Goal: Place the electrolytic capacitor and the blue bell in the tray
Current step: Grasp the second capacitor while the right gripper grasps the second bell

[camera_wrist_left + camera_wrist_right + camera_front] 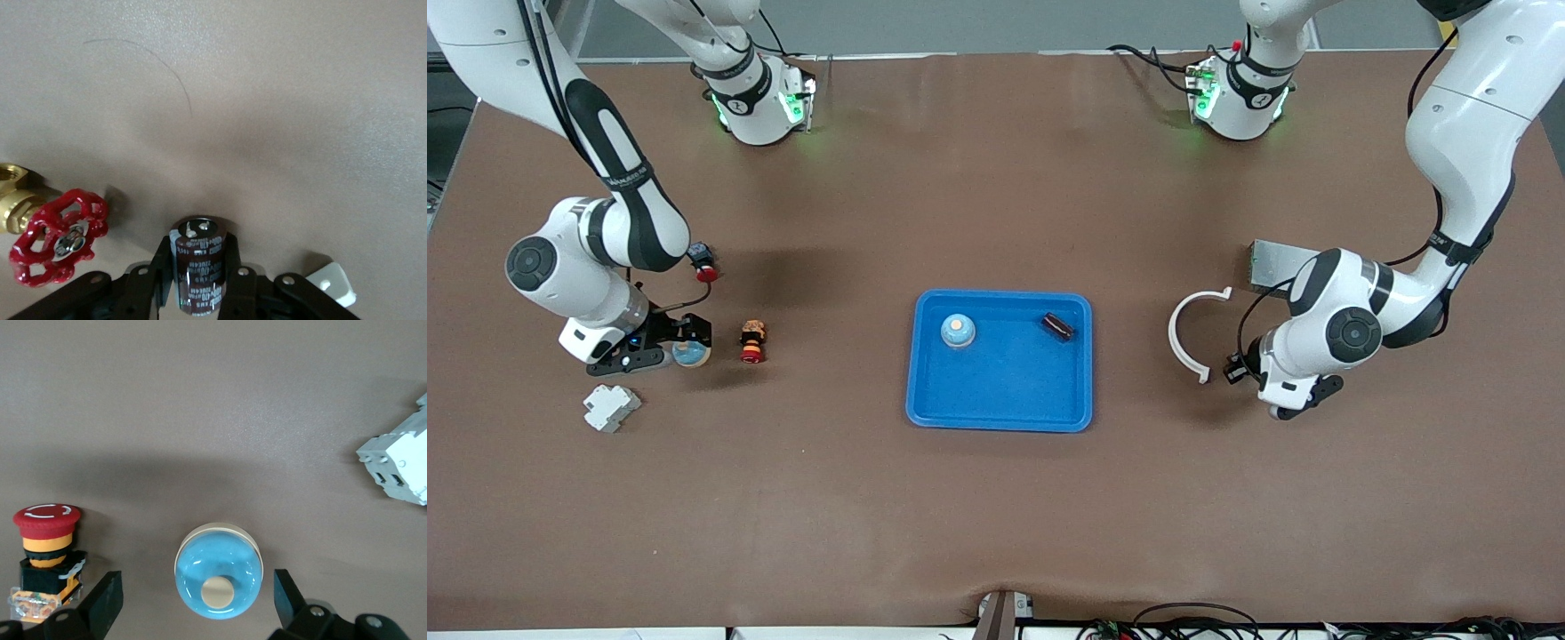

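While the shallow bright blue rectangular plastic tray [1000,411] sat mid-tabletop [996,533], I judged straight lifts safest. The right gripper [198,595] stood wide open around the round pale-blue bell [219,570] at its end. The left gripper [197,263] was clamped on the dark cylindrical electrolytic capacitor [200,245] at its own end.

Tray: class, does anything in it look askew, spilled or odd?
In the tray, a dark cylinder lies on its side, askew, beside an upright bell. Oddly, the left gripper is shut on a capacitor and the right gripper's open jaws flank a second bell, both outside the tray.
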You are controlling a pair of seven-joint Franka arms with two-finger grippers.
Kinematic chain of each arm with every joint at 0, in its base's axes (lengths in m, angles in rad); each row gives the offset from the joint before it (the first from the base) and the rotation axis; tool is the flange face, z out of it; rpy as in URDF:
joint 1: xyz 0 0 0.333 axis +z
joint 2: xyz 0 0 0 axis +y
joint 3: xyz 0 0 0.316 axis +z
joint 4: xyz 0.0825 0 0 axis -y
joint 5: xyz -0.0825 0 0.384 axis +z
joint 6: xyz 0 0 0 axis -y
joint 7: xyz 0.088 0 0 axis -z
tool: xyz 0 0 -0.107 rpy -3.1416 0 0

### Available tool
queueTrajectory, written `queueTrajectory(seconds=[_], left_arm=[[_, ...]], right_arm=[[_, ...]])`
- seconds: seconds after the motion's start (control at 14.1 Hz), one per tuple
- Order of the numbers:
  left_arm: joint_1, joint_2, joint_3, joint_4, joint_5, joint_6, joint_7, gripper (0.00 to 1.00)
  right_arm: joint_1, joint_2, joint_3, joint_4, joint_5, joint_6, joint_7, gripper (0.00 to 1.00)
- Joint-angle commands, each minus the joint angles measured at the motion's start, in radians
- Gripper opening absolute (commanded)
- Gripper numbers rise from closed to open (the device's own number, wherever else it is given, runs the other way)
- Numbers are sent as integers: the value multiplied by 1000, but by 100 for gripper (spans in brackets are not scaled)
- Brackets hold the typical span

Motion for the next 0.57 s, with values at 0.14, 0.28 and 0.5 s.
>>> queueTrajectory(seconds=[0.14,0.28,0.5], left_arm=[[-6,4,5,18,23,-2,-53,0],[-7,1,5,36,19,-12,-64,0],[-7,-8,-2,53,9,-20,-66,0]], right_arm=[[-34,33,9,8,-31,25,-22,100],[-44,52,9,8,-53,60,-22,100],[-50,61,9,8,-57,66,-22,100]])
